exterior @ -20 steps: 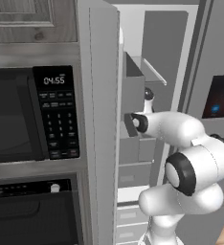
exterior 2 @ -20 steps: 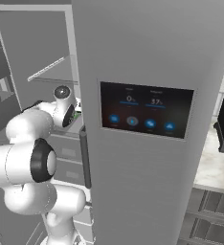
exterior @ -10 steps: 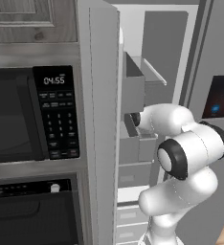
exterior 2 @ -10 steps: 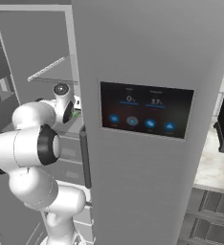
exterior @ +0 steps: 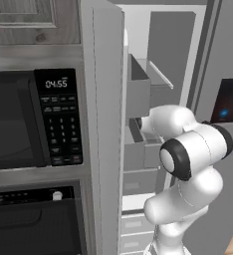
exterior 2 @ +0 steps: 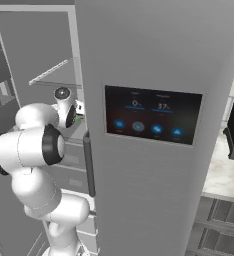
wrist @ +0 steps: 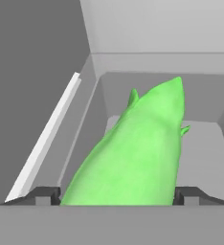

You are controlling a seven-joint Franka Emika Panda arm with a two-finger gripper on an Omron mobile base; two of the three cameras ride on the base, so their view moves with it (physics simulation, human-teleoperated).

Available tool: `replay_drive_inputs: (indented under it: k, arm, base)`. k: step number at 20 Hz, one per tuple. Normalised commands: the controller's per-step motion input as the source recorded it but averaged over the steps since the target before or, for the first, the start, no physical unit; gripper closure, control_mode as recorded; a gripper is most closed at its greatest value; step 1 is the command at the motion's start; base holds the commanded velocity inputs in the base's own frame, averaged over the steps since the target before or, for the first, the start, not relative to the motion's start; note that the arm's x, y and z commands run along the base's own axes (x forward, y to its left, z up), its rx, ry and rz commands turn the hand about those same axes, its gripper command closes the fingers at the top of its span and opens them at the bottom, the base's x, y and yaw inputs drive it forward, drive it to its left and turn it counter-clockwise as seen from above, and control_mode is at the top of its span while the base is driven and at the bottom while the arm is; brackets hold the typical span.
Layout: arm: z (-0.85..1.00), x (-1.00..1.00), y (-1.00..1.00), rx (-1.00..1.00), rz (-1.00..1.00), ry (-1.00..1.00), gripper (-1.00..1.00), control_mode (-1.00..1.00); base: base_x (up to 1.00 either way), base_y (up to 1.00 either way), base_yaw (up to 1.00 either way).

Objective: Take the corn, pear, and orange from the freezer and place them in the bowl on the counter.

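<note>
The corn point(wrist: 138, 143), in a bright green husk, lies lengthwise in a grey bin inside the open freezer point(exterior: 163, 55). My gripper point(wrist: 117, 194) is shut on it, one dark fingertip point(wrist: 47, 194) pressed against each side of its thick end. In the right base view a small green bit of the corn point(exterior 2: 78, 119) shows at the hand, just left of the freezer's closed door. In the left base view the arm reaches past the open freezer door point(exterior: 103, 99) into the shelves. The pear, the orange and the bowl are out of view. A strip of the counter point(exterior 2: 216, 172) shows at the right.
A black built-in microwave point(exterior: 34, 119) and an oven point(exterior: 34, 219) stand left of the open door. The closed right door carries the blue-lit dispenser panel point(exterior 2: 151, 115) and a dark vertical handle point(exterior 2: 89, 165). Door bins and a white shelf edge point(wrist: 44, 139) hem in the hand.
The elbow has swung up and left while the hand stayed in the freezer bin. The rest of the scene has not moved.
</note>
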Motion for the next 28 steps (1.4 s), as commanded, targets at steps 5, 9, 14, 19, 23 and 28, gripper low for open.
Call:
replay_drive_inputs:
  k: [5,9,14,19,23,28]
  arm:
    - [-0.18,-0.03,-0.08,0.00,0.00,0.00,1.00,-1.00]
    - [0.00,-0.59,-0.37,0.00,0.00,0.00,1.00,-1.00]
    - [0.16,-0.69,-0.20,0.00,0.00,0.02,1.00,-1.00]
    - [0.11,-0.88,-0.08,0.00,0.00,0.03,1.00,-1.00]
    - [0.24,-1.00,-0.06,0.00,0.00,0.01,1.00,-1.00]
    - [0.40,-0.97,-0.31,0.00,0.00,0.04,1.00,-1.00]
  base:
    - [0.00,0.00,0.00]
    - [0.00,0.00,0.00]
    - [0.00,0.00,0.00]
    - [0.00,0.00,0.00]
    - [0.00,0.00,0.00]
    - [0.00,0.00,0.00]
